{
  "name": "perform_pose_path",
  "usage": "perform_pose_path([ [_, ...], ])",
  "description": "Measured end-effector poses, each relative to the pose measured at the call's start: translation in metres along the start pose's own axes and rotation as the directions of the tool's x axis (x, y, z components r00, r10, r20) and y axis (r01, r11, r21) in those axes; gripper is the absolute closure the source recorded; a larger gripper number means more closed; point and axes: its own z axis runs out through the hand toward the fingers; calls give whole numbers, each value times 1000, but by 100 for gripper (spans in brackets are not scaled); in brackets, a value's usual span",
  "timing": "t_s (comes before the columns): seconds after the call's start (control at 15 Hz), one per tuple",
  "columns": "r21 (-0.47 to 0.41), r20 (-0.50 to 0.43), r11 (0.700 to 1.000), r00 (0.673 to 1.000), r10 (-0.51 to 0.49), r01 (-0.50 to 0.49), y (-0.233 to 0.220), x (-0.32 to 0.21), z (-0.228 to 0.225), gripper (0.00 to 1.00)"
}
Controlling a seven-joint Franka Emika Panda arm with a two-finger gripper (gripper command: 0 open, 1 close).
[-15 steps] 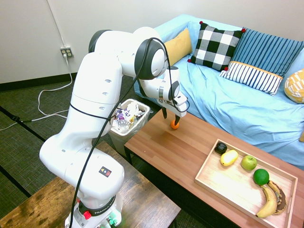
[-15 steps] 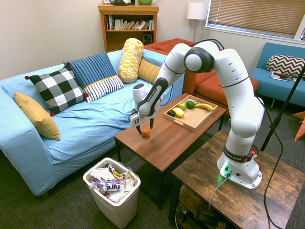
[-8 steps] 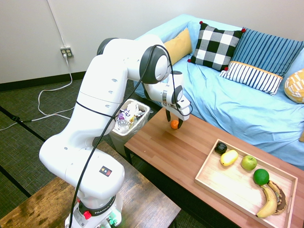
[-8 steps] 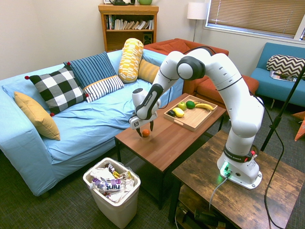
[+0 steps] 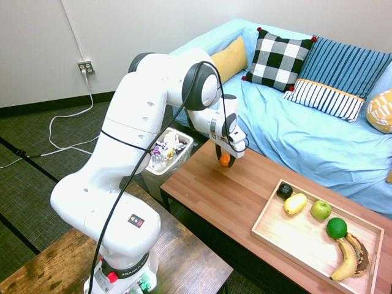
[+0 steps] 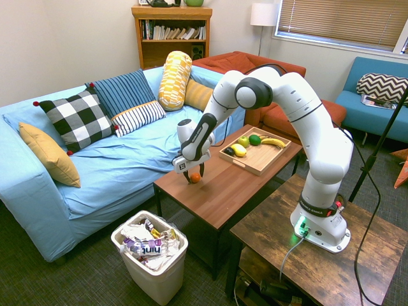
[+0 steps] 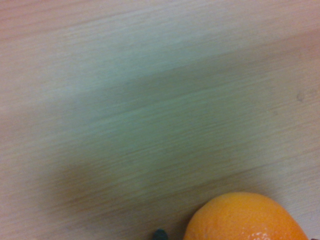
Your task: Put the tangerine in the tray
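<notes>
The tangerine, small and bright orange, rests on the brown coffee table near its end by the sofa. My gripper has come down over it, open, with one finger on each side of the fruit and close to it. In the wrist view the tangerine fills the lower edge, with bare table wood around it. The light-wood tray lies at the table's other end, well away from the gripper.
In the tray lie a yellow fruit, a green apple, a lime, bananas and a small dark fruit. A white wastebasket stands on the floor by the table's end. The blue sofa runs along the far side.
The arm has lowered the gripper over the tangerine, and its fingers have drawn closer around it. The tangerine has stayed where it was on the table.
</notes>
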Motion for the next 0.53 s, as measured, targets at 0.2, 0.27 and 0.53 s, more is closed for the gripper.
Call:
perform_pose_path([
  [0.2,5,2,1000,1000,-4,4,-2,-1,-2,100],
  [0.27,6,5,1000,1000,-5,5,-3,-2,-2,100],
  [0.53,28,-2,1000,1000,-7,7,-5,-1,-18,100],
])
